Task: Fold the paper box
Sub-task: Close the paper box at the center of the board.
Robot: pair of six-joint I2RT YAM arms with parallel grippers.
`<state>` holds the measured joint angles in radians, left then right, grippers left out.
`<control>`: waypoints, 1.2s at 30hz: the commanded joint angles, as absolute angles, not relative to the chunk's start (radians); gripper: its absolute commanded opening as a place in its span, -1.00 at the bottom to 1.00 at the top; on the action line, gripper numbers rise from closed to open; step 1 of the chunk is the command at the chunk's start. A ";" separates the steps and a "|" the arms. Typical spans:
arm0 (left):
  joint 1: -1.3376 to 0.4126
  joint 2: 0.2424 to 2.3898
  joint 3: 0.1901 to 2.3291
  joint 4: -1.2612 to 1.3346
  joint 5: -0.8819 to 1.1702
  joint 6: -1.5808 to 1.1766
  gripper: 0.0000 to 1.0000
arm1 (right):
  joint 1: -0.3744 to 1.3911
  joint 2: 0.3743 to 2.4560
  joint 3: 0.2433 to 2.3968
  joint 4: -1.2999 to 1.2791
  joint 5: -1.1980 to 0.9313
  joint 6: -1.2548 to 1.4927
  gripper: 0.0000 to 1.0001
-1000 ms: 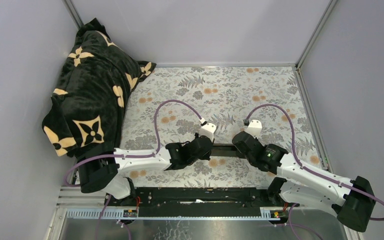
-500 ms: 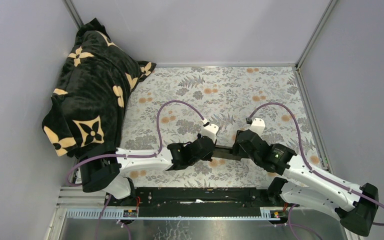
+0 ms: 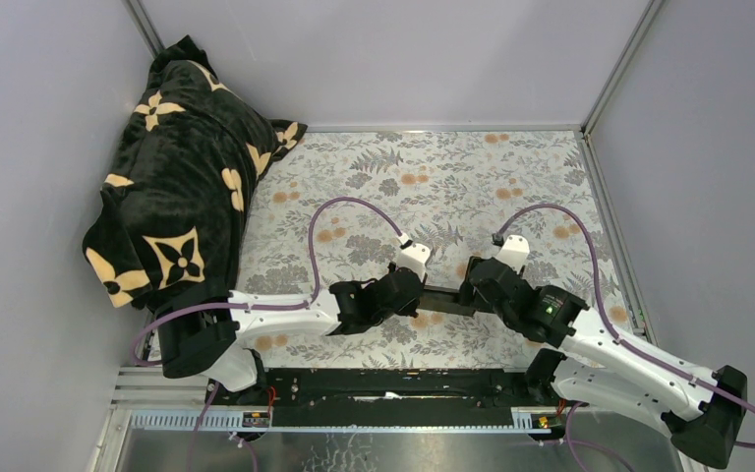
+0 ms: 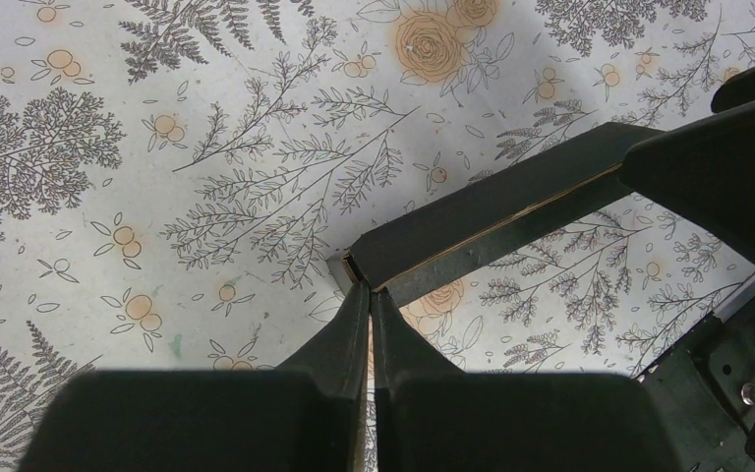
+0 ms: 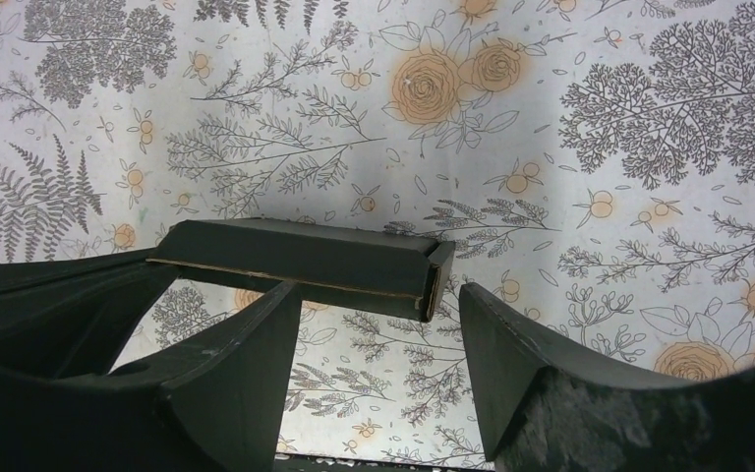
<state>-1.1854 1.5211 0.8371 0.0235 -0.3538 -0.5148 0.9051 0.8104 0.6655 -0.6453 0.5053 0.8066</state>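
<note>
We find the box (image 3: 444,298) raised, one end pinched in the closed left gripper (image 4: 371,290). The right gripper (image 5: 378,295) stands open astride the other end (touching nothing). Risk: gripped at one end only, it may droop or twist.
</note>
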 commanded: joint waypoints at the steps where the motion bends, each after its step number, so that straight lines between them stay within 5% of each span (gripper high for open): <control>1: -1.203 1.557 0.829 -0.028 -0.310 -0.525 -0.92 | 0.911 0.785 0.646 -0.646 0.561 0.861 0.36; 24: -1.210 1.567 0.822 -0.021 -0.317 -0.531 -0.92 | 0.910 0.784 0.554 -0.584 0.514 0.920 0.20; 36: -1.213 1.576 0.829 -0.023 -0.316 -0.532 -0.92 | 0.910 0.683 0.594 -0.633 0.563 0.957 0.47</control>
